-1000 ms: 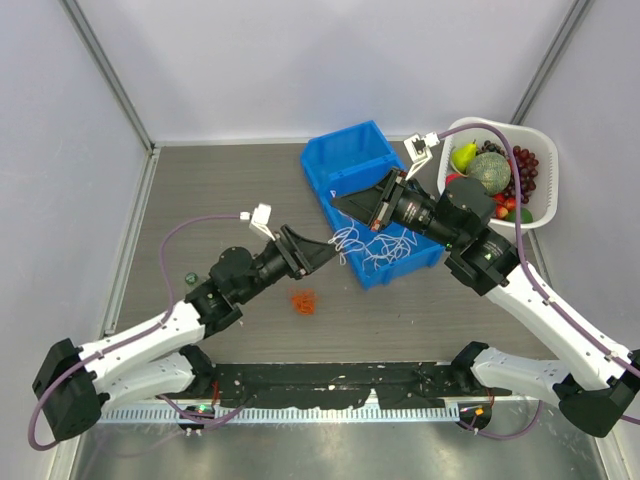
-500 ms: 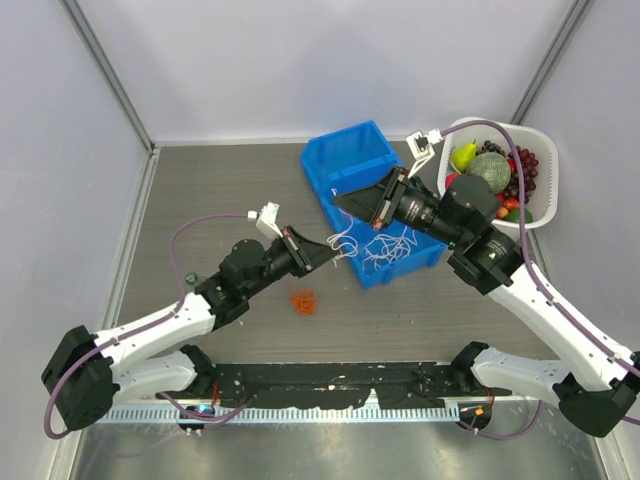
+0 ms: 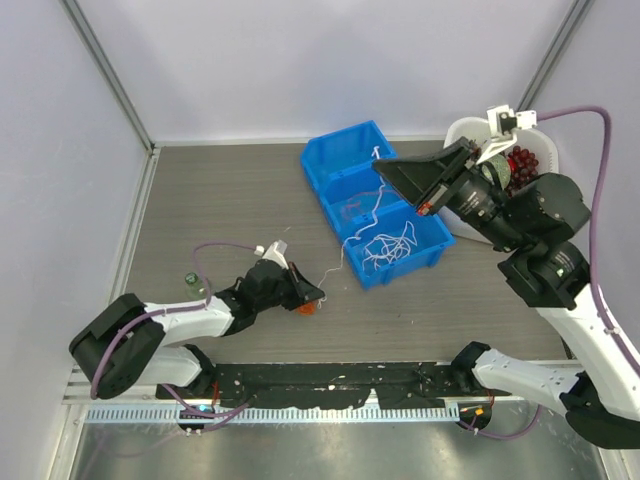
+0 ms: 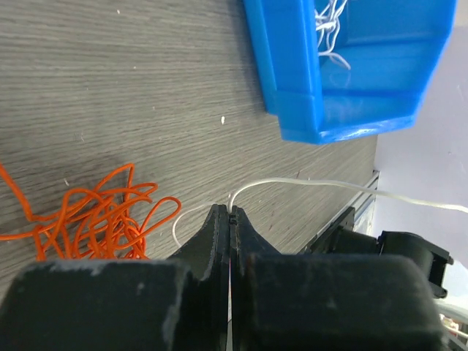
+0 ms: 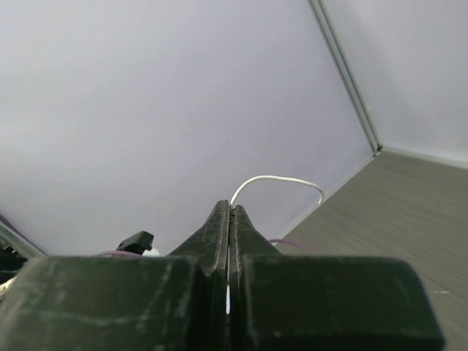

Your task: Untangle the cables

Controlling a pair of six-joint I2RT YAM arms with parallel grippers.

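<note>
Gray table (image 3: 220,190), white cable (image 3: 385,250) pinched at both ends

Left gripper (image 3: 318,296) is down low on the table, fingers closed on a thin strand of the white cable, just beside the orange cable (image 4: 95,216) bunched up on the wood. The white one runs up into the blue bin (image 3: 340,160), mostly tangled in the near compartment, with a pinkish cable (image 3: 350,207) in the middle one. Right gripper (image 3: 377,165) is raised over the bin, fingers clamped on a white strand too.
</note>
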